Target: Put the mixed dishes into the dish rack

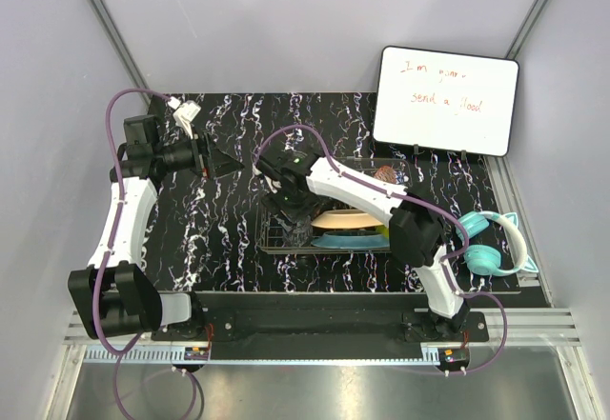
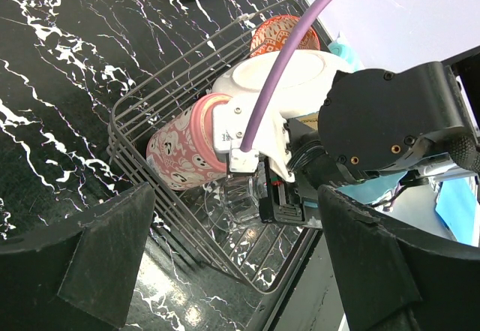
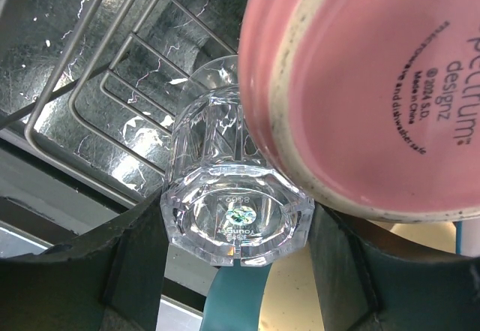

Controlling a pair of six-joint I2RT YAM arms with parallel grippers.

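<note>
The dark wire dish rack [image 1: 276, 246] stands mid-table and also shows in the left wrist view [image 2: 139, 113]. My right gripper [image 1: 294, 228] reaches into its left end, shut on the clear glass [image 3: 236, 218], which is upside down above the rack's wire floor [image 3: 112, 83]. The pink mug [image 3: 375, 83] lies right beside the glass; both show in the left wrist view, mug [image 2: 187, 147] and glass [image 2: 236, 200]. A peach plate [image 1: 343, 218], a teal plate [image 1: 348, 242] and a red-white patterned bowl [image 2: 281, 34] are in the rack. My left gripper [image 1: 227, 163] is open and empty, left of the rack.
A whiteboard with red writing [image 1: 445, 99] stands at the back right. Teal headphones [image 1: 491, 244] lie right of the rack.
</note>
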